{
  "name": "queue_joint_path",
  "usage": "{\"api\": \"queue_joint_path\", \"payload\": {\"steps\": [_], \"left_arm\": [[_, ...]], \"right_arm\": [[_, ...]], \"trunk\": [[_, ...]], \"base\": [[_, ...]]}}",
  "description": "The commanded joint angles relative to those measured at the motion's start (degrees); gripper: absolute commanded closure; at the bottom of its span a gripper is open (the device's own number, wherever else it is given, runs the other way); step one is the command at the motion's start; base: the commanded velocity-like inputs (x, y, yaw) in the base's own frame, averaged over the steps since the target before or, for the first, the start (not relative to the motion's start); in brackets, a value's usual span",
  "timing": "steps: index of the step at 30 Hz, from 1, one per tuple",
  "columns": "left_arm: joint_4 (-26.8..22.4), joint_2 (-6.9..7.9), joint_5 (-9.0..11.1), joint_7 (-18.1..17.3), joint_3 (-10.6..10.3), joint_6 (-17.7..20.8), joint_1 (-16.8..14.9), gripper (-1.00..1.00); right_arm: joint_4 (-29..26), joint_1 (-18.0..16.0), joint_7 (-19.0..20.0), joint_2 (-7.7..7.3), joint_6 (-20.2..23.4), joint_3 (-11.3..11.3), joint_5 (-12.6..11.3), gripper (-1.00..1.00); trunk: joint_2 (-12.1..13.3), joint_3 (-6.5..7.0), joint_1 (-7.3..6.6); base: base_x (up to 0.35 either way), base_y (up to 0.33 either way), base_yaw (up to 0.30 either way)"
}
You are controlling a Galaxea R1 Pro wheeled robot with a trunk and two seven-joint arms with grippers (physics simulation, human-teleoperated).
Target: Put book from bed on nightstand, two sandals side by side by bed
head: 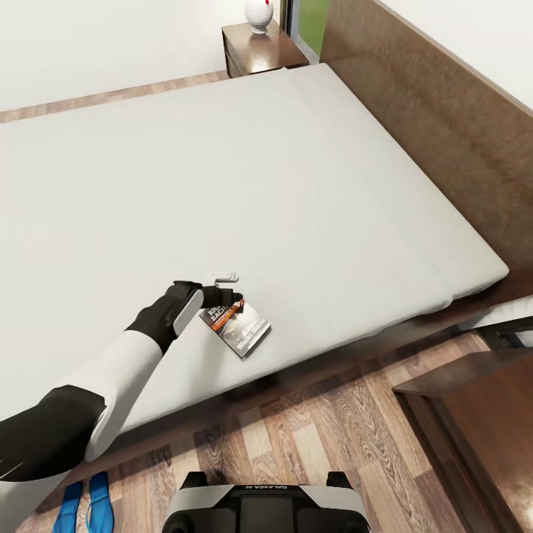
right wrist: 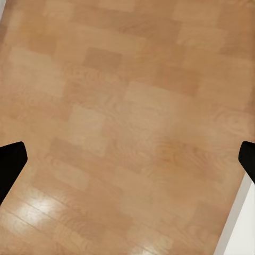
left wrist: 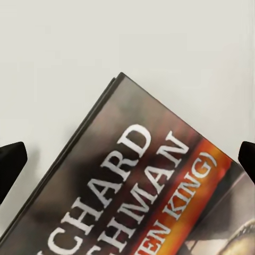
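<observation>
The book (head: pixel 240 326) lies flat on the light-grey mattress of the bed (head: pixel 244 170), close to its front edge. Its dark cover with white lettering and an orange band (left wrist: pixel 143 196) shows large in the left wrist view. My left gripper (head: pixel 226 292) hovers right over the book's far end, open, its black fingertips (left wrist: pixel 11 162) spread wide to either side of the cover. Both blue sandals (head: pixel 83 507) lie side by side on the wood floor at the foot of the bed frame, under my left arm. My right gripper (right wrist: pixel 127 159) is open above bare floor planks.
A nightstand (head: pixel 259 48) with a white vase on it stands at the far corner by the headboard (head: pixel 444 126). Another dark-brown cabinet top (head: pixel 474 400) sits at the near right. My base (head: pixel 263 507) stands on the floor in front of the bed.
</observation>
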Motion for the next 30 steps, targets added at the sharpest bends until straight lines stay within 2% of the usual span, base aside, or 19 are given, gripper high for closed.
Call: {"api": "queue_joint_path", "payload": {"steps": [1, 17, 30], "left_arm": [[0.0, 0.02, -0.1, -0.1, -0.1, 0.2, 0.0, -1.00], [-0.3, 0.17, 2.2, -0.2, -0.1, 0.0, 0.0, -1.00], [-0.4, 0.20, 2.6, -0.1, -0.1, 0.0, 0.0, -1.00]], "right_arm": [[-0.1, 0.0, 0.2, -0.01, 0.2, 0.4, 0.0, -1.00], [-0.1, 0.0, 0.2, -0.01, 0.2, 0.4, 0.1, -1.00], [-0.1, 0.0, 0.2, -0.01, 0.2, 0.4, 0.1, -1.00]], "trunk": [[0.0, -0.02, 0.01], [0.0, -0.02, 0.01], [0.0, -0.02, 0.01]], "base": [[0.000, 0.000, 0.000], [0.000, 0.000, 0.000], [0.000, 0.000, 0.000]]}}
